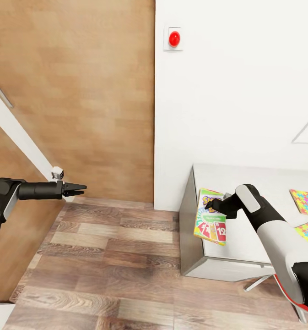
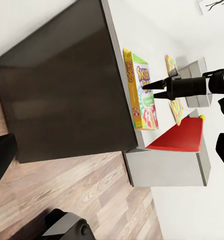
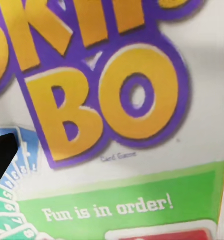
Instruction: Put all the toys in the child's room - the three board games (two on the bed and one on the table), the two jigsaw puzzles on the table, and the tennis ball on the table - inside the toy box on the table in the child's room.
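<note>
- R gripper (image 1: 212,205) is hovering over the Skip-Bo board game (image 1: 210,222). Its fingers are standing wide apart and gripping nothing; in the left wrist view the tips are sitting just above the box face.
- The game is lying flat at the table (image 1: 245,183) corner, right below the fingertips, w/ its long side running along the table edge and maybe overhanging a bit.
- Risk 1: fingers are pointing at the flat face, not straddling an edge. Closing from here is prob. going to scrape the lid and get no hold.
- Risk 2: pushing down or sideways is likely shoving the box off the edge beside the fingers and onto the wood floor (image 1: 117,256).
- Risk 3: a pinch on one corner only is leaving a wide flat box hanging, so it may be swinging or slipping en route.
- The two jigsaw puzzles (image 1: 305,201) are lying well behind the R fingers, past the forearm. A wide swing back could be sweeping them.
- L gripper (image 1: 76,188) is hanging well apart over the floor, fingers wide apart, empty. No help if the box is dropping.
</note>
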`<state>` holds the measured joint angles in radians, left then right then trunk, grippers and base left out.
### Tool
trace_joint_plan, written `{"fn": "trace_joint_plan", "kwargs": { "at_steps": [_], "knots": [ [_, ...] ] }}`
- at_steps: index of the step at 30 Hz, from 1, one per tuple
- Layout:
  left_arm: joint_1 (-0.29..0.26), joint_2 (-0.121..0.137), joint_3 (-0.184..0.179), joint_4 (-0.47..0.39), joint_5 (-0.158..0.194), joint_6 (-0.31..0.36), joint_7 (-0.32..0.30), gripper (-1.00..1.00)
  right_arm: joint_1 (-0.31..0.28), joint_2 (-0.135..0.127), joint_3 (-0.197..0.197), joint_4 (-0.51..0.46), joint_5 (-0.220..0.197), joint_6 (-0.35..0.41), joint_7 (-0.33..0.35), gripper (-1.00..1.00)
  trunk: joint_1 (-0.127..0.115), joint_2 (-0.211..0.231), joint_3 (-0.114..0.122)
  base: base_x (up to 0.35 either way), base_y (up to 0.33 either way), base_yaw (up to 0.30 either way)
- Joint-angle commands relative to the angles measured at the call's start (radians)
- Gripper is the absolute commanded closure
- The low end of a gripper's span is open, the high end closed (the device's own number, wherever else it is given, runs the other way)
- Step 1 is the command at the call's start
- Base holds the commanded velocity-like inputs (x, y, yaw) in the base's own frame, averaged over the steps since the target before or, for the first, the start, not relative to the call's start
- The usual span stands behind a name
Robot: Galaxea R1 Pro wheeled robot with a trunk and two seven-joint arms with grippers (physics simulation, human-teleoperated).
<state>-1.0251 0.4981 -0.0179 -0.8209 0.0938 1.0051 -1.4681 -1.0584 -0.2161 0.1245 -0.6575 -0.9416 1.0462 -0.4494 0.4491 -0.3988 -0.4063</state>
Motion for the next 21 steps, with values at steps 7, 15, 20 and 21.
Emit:
{"fn": "trace_joint_plan", "kwargs": {
  "at_steps": [7,15,20,21],
  "knots": [
    [-0.001,0.000,-0.002,0.000,0.003,0.011,-0.001,-1.00,0.000,-0.002,0.006,0.006,-0.026,0.001,-0.008,-1.00,0.001,-0.001,-0.002,0.000,0.058,0.000],
    [-0.001,0.000,-0.002,0.000,0.004,0.010,-0.001,-1.00,0.000,-0.002,0.006,0.006,-0.026,0.001,-0.008,-1.00,0.001,-0.001,-0.002,0.000,0.013,0.000],
    [-0.001,0.000,-0.002,0.000,0.004,0.010,0.000,-1.00,0.002,-0.003,0.006,0.004,-0.026,0.001,-0.007,-1.00,0.001,-0.001,0.000,0.000,0.000,-0.040],
    [-0.001,0.000,-0.002,0.000,0.004,0.010,0.000,-1.00,0.004,-0.009,0.006,0.001,-0.027,0.001,-0.007,-1.00,0.001,-0.001,0.001,0.000,0.000,-0.138]
  ]
}}
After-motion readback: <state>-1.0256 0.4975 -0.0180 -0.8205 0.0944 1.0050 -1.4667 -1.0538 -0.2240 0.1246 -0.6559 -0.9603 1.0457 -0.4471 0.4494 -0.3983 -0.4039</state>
